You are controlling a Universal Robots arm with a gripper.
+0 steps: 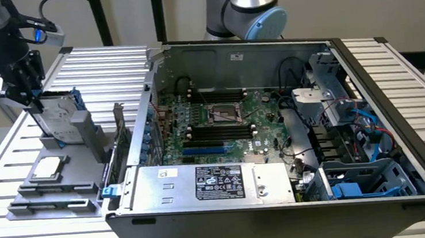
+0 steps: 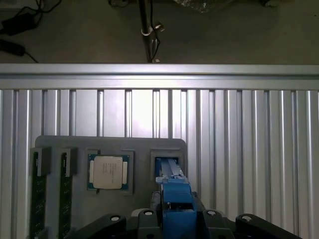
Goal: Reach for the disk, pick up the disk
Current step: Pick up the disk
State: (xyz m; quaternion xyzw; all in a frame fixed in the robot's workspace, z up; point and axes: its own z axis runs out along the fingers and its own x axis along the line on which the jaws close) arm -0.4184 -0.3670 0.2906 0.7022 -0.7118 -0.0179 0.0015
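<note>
1. Exterior view: the gripper [image 1: 29, 89] hangs at this view's left, right down at the top edge of the disk [image 1: 57, 118]. The disk stands upright on edge in a slot of the grey fixture [image 1: 70, 166], its blue carrier showing along the rear side. Whether the gripper is clamped on it or merely around it, I cannot tell.
2. Same view: a square silver chip [image 1: 47, 167] lies flat in its pocket on the fixture, nearer the camera than the disk. To the exterior view's right sits the open computer case [image 1: 283, 222], with the motherboard [image 1: 221, 124] exposed and the labelled power supply [image 1: 210, 182] along the near wall. Everything rests on the slatted aluminium table [image 1: 392, 57].
3. Wrist view: looking straight down, the disk [image 2: 174, 191] shows edge-on, its blue carrier running up into the gripper [image 2: 174, 224]. The chip [image 2: 108, 172] sits beside it on the fixture [image 2: 144, 149], with two memory sticks [image 2: 37, 199] slotted beyond, and table [image 2: 249, 149] slats all round.
</note>
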